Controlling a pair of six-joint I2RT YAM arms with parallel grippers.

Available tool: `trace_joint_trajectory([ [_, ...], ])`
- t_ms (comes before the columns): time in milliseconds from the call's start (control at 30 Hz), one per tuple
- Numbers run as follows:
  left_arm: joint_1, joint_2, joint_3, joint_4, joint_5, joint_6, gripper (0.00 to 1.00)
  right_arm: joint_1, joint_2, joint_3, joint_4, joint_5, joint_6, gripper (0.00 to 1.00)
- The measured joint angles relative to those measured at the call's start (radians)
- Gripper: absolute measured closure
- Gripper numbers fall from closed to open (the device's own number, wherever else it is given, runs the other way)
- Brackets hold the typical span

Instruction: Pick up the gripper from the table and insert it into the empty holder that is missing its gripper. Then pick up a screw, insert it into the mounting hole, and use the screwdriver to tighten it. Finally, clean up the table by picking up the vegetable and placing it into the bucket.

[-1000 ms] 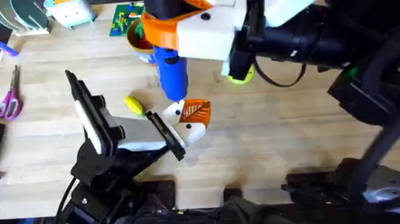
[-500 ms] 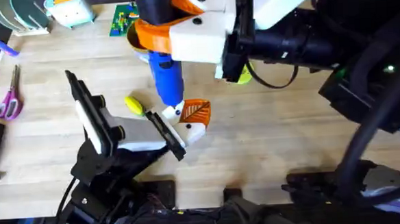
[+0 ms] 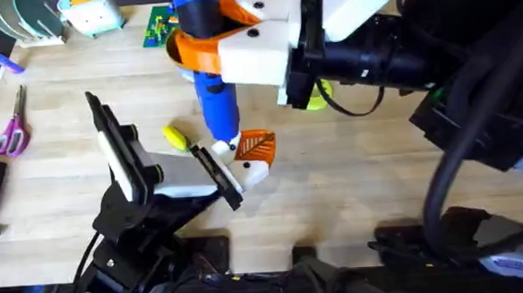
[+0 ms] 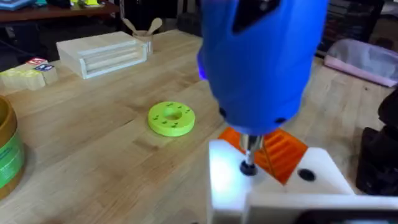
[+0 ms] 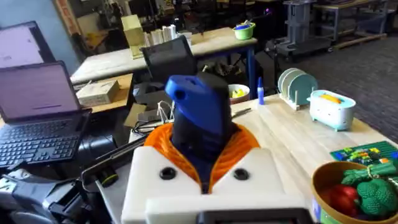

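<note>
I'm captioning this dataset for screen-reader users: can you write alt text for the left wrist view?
A blue screwdriver stands upright, its thin metal tip set on a dark screw in a white block holding the orange ribbed gripper. Behind it, a lime-green disc lies on the wooden table.

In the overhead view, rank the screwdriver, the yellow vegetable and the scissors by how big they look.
1. Screwdriver, largest by far, though it is raised toward the camera, which inflates it.
2. Scissors.
3. Vegetable, smallest.
Both of these lie on the table, so that ranking is fair.
</note>
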Motion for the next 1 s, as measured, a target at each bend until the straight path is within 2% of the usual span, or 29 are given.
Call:
trace_joint_trajectory([
  [1000,0.000,0.000,0.000,0.000,0.000,0.000,0.983,-0.023,0.008,0.000,0.000,-0.051,0.000,0.977],
])
